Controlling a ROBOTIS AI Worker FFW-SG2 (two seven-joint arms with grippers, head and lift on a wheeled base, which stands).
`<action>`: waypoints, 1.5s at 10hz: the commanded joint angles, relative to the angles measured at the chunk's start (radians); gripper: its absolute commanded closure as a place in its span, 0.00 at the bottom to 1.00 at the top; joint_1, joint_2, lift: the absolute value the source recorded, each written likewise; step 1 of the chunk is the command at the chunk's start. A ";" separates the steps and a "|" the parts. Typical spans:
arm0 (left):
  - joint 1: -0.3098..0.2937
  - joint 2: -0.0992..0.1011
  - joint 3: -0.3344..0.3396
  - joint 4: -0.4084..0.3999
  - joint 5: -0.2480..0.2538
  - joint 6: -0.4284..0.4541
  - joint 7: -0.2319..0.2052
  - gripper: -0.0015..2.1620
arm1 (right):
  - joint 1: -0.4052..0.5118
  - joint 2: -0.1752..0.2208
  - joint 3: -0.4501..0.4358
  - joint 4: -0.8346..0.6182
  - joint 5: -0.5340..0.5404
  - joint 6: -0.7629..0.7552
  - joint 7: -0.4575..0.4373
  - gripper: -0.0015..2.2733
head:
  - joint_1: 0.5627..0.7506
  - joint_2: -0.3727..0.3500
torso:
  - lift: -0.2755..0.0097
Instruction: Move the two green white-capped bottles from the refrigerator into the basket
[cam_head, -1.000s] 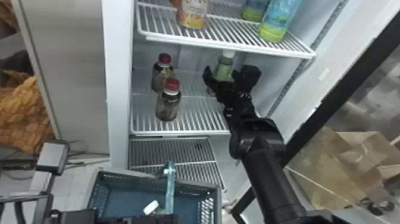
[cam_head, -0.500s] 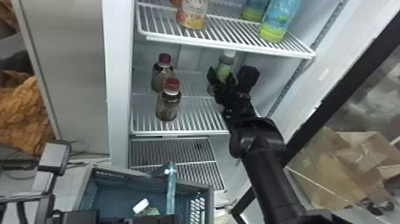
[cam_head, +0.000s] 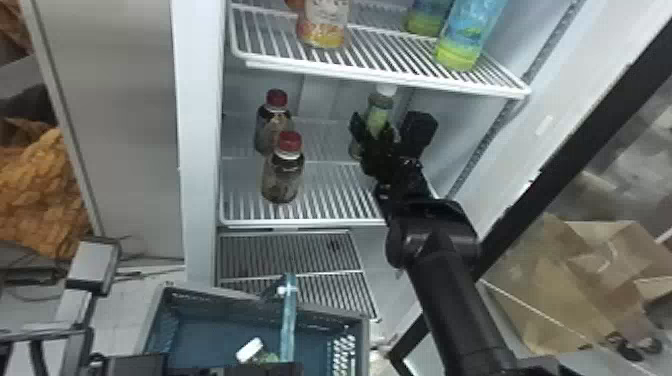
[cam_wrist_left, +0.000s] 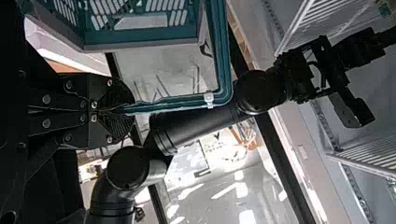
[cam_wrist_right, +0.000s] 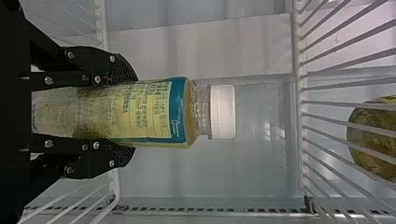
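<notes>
Below and in front of the middle shelf (cam_head: 325, 222), the basket (cam_head: 215, 296) holds a tilted, partly hidden white-capped bottle (cam_head: 250, 350). Two red-capped bottles (cam_head: 283, 176) stand on the middle shelf's left part, one nearer its front edge. On the upper shelf (cam_head: 390, 79), above it, are an orange bottle (cam_head: 323, 25) and two blue-green bottles (cam_head: 462, 42). The green bottle (cam_head: 378, 114) is upright over the middle shelf's right part, pinched between the right gripper's (cam_head: 372, 131) fingers, cap clear of them; whether its base touches the shelf I cannot tell. Below the middle shelf, the left gripper (cam_head: 260, 370) pinches the basket's handle (cam_head: 288, 320).
</notes>
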 joint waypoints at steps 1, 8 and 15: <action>0.001 0.000 0.000 0.000 0.000 0.000 0.000 0.54 | 0.029 -0.003 0.001 -0.043 -0.004 0.002 0.000 0.38 | 0.70 0.03 | 0.04; 0.009 0.002 0.002 0.000 0.004 0.002 -0.002 0.54 | 0.220 -0.011 -0.037 -0.365 -0.018 0.127 0.022 0.38 | 0.70 0.03 | 0.04; 0.021 0.003 0.008 0.000 0.004 0.007 -0.003 0.54 | 0.476 -0.023 -0.065 -0.706 -0.108 0.208 0.061 0.38 | 0.70 0.03 | 0.04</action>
